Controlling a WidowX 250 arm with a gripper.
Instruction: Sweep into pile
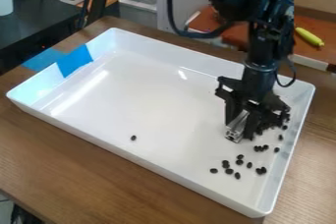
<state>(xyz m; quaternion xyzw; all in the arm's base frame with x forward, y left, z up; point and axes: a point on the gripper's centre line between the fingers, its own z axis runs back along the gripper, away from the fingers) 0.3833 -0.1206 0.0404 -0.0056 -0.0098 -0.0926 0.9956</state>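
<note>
The fingers (238,120) of the lone arm hang low inside the white tray (151,90), towards its untaped short wall, and appear pinched on a small silvery bar (235,128). That bar slants down towards the tray floor, its long axis leaning, as seen, towards the near long wall; which way its broad face looks, I cannot tell. Close beside the fingers, on the side of the untaped short wall, dark beans (257,148) lie bunched, and a looser scatter runs on from them towards the near corner of that end. The whole spread is longest roughly along the untaped short wall, bending at its near end towards the middle of the near long wall. One stray bean (133,138) sits well apart, near the near long wall and towards the taped end. The stray likely calls for a stroke from its taped-end side, pushing towards the untaped short wall.
</note>
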